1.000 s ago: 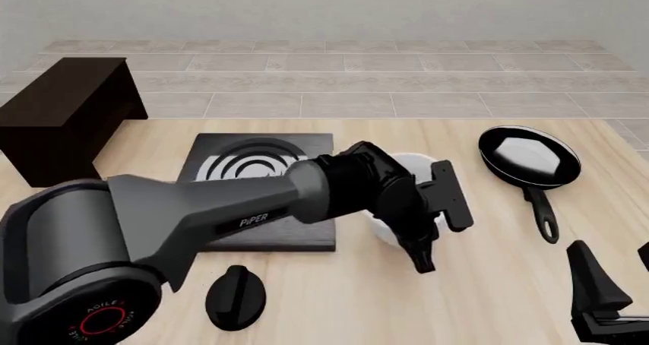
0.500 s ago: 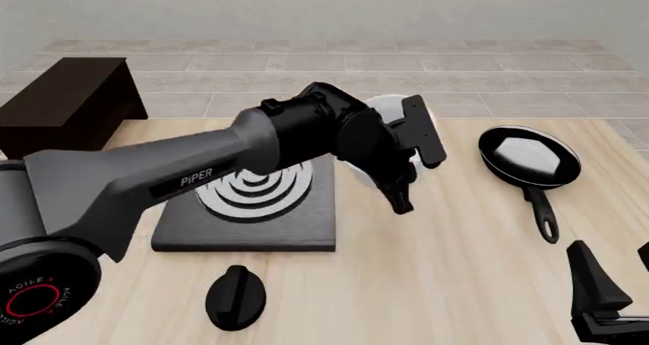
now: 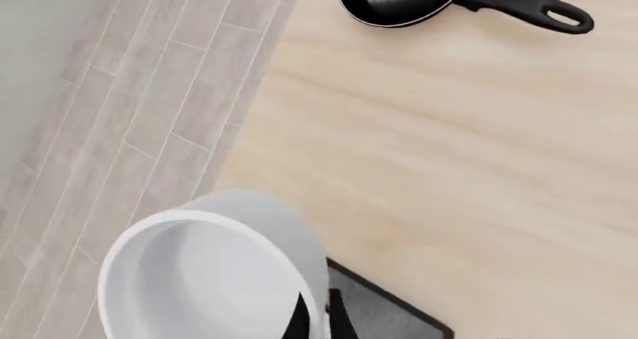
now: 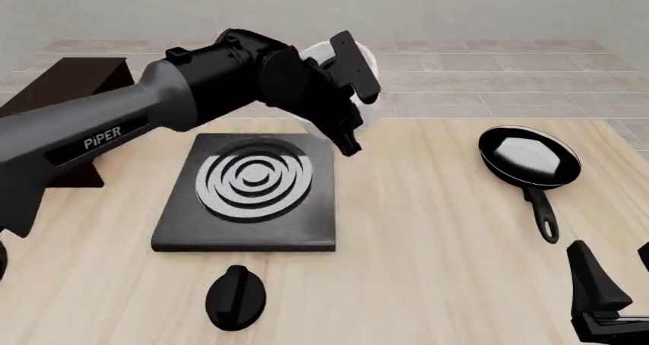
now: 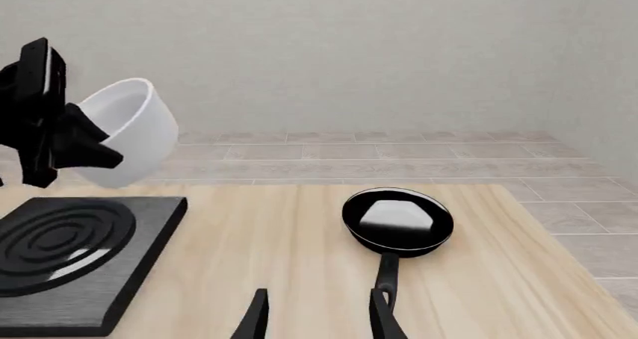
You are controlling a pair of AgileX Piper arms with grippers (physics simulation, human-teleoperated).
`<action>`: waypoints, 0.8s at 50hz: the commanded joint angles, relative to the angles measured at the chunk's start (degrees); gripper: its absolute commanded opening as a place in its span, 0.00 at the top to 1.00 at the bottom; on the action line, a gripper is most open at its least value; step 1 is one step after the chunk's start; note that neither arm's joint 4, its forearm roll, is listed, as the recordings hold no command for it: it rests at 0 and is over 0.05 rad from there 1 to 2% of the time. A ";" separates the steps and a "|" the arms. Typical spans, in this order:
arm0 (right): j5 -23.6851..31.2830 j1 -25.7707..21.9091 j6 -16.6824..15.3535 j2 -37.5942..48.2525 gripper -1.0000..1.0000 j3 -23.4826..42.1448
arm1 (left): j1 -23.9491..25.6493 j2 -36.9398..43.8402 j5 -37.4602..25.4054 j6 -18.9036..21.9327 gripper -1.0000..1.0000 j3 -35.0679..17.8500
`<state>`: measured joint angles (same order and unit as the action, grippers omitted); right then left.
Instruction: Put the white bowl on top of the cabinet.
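My left claw [image 4: 350, 94] pinches the white bowl [image 5: 128, 132] by its rim and holds it tilted in the air, above the far edge of the stove plate [image 4: 254, 191]. Half a second ago it was lower and more to the right. The cabinet [image 4: 63, 106] stands far left on the bench [image 4: 436, 269]. My right claw [image 5: 317, 316] rests spread, near the frying pan [image 4: 530, 163].

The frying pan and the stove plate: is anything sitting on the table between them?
No. In the front view, only bare table lies between the frying pan and the stove plate.
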<state>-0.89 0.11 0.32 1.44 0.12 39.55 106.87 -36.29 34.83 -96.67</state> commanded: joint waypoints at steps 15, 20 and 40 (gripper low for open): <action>0.00 -0.01 -0.01 -0.01 0.00 0.00 | -13.60 -8.24 5.52 -0.79 1.00 4.83; 0.00 -0.01 0.00 0.00 0.00 0.00 | -18.38 -8.36 7.67 -2.36 1.00 2.70; -0.01 0.00 0.01 0.01 0.00 0.00 | -27.29 -0.97 4.41 -3.93 1.00 -7.45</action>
<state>-0.89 0.11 0.32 1.45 0.12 17.06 103.39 -31.13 31.32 -98.66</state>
